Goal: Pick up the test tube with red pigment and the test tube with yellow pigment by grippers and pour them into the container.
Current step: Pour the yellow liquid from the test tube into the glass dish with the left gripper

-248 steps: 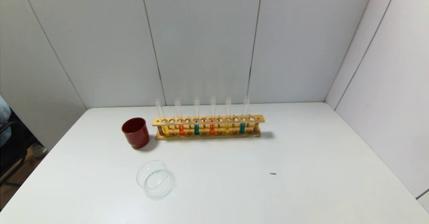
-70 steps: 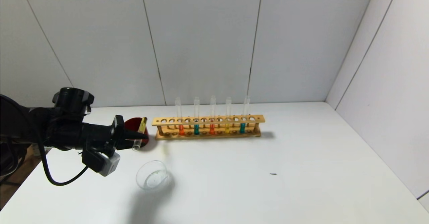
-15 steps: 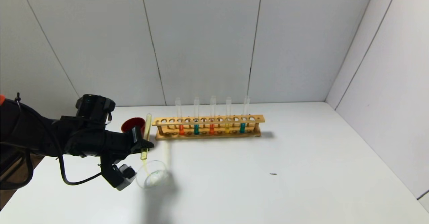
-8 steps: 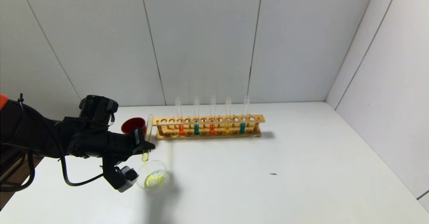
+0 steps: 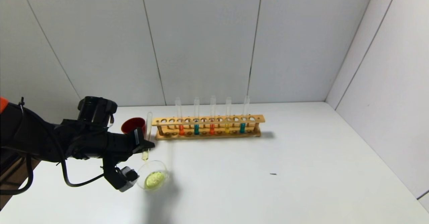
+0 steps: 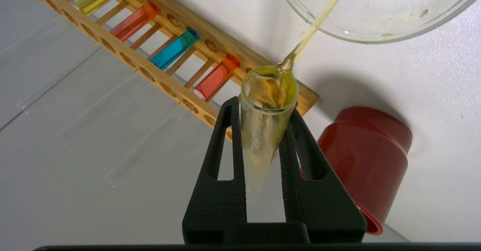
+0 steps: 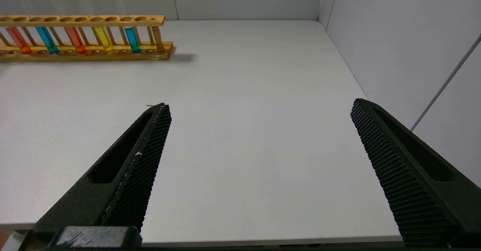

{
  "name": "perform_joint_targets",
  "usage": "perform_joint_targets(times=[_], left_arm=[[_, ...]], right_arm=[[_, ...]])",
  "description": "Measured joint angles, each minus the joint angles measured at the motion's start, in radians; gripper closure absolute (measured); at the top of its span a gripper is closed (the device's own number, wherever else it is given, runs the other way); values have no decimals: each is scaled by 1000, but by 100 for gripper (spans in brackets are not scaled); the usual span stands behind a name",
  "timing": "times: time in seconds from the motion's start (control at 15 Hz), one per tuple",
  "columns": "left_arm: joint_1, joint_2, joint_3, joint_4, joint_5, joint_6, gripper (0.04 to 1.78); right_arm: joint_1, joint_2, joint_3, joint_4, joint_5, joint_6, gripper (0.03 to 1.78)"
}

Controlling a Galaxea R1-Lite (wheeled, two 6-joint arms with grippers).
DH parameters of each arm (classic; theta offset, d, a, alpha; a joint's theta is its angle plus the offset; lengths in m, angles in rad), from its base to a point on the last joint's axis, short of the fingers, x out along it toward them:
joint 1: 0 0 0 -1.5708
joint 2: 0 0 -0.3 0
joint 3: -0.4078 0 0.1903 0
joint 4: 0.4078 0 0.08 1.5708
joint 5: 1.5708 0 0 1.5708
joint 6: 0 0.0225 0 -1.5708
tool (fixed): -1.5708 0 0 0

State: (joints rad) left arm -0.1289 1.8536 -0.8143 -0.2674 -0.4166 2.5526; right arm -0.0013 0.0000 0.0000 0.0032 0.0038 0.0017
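My left gripper (image 5: 146, 146) is shut on the test tube with yellow pigment (image 5: 148, 130). It holds the tube tipped, mouth down, just above the container (image 5: 152, 162). In the left wrist view the gripper (image 6: 263, 107) clamps the tube (image 6: 269, 93) near its mouth. A thin yellow stream runs from the mouth into the container (image 6: 357, 37), where yellow liquid pools. Two test tubes with red pigment (image 5: 181, 130) (image 5: 211, 129) and a second yellow one (image 5: 227, 128) stand in the wooden rack (image 5: 207, 120). My right gripper (image 7: 261, 106) is open and empty over the table's near right part.
A dark red cup (image 5: 133, 126) stands left of the rack, behind my left gripper; it also shows in the left wrist view (image 6: 366, 161). Two teal tubes (image 5: 196, 129) (image 5: 242, 128) stand in the rack. A small dark speck (image 5: 272, 174) lies on the white table.
The held tube has emptied further and the yellow pool in the container has grown. My left gripper has stayed almost still. The right arm has not moved.
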Motion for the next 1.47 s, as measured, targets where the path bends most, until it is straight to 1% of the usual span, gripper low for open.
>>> perform_joint_targets(times=[0.2, 0.53, 0.8, 1.2, 1.47], left_arm=[[0, -11, 43, -98, 10, -4, 151], [0, -30, 70, -101, 12, 1, 151], [-9, -74, 107, -101, 56, 16, 151], [-33, -98, 131, -106, 79, 16, 151], [-45, -97, 143, -210, 74, 40, 151]], right_arm=[[0, 0, 0, 0, 0, 0, 6], [0, 0, 0, 0, 0, 0, 6], [0, 0, 0, 0, 0, 0, 6], [0, 0, 0, 0, 0, 0, 6], [0, 0, 0, 0, 0, 0, 6]])
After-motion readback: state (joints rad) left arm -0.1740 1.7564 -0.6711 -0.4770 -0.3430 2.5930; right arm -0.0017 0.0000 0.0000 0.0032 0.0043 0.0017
